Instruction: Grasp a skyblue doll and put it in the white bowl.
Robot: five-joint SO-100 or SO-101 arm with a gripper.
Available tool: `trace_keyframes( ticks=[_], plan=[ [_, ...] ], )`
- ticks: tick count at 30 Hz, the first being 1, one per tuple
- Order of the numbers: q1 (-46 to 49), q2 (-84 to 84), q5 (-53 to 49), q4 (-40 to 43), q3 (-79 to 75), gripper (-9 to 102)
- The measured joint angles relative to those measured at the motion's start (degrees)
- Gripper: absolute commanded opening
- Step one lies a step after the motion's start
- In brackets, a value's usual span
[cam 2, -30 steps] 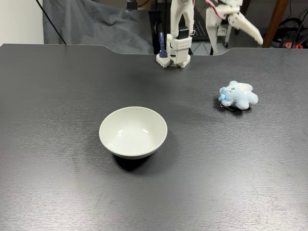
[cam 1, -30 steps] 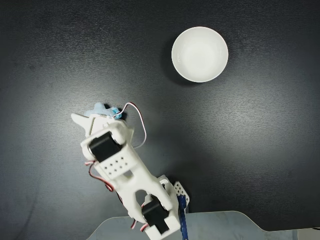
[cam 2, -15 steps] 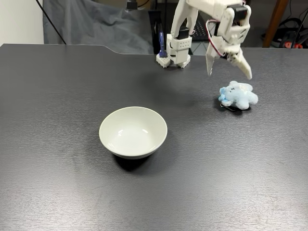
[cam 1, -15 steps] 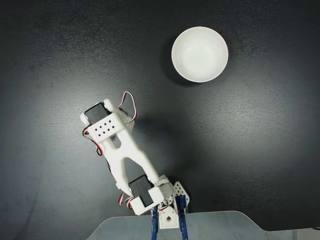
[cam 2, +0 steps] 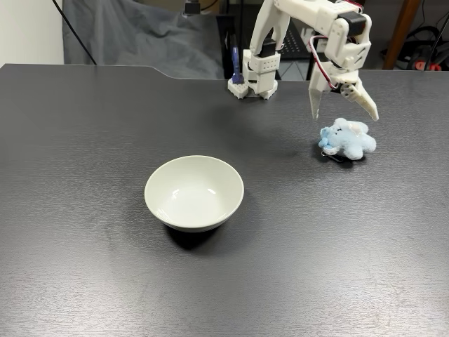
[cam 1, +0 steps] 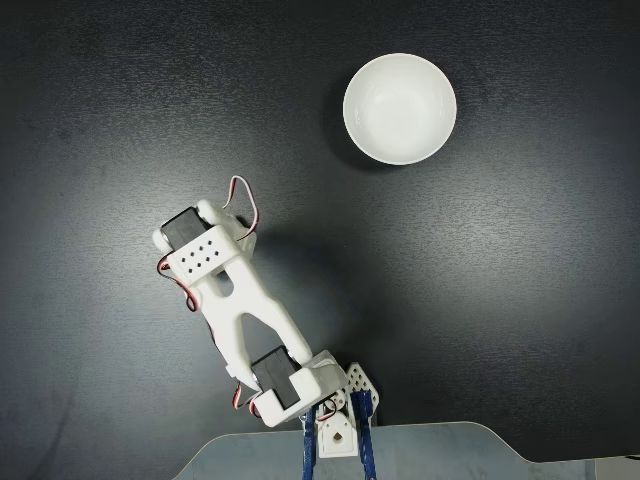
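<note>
Dark matte tabletop (cam 2: 84, 281). White 3D-printed arm (cam 1: 235, 310), lower left of a fixed view. Round glossy white bowl (cam 2: 194, 193), frame centre, empty. Two-finger gripper (cam 2: 344, 114) spread wide, just above small pale skyblue plush doll (cam 2: 347, 139) lying on tabletop, right of frame, not touching.

Skyblue doll (cam 2: 347, 139) lying flat on table; white bowl (cam 2: 194, 193) upright, well apart.
</note>
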Motion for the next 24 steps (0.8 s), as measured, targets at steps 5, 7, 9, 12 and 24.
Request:
trace_keyframes(
  ticks=[5, 7, 9, 12, 24],
  plan=[
    [-0.44, -4.04, 0.00, -0.44, 0.00, 60],
    [-0.44, -4.04, 0.00, -0.44, 0.00, 60],
    [-0.44, -4.04, 0.00, -0.44, 0.00, 60],
    [-0.44, -4.66, 0.00, -0.44, 0.00, 60],
    [-0.53, -8.00, -0.09, -0.97, 0.00, 60]
  ],
)
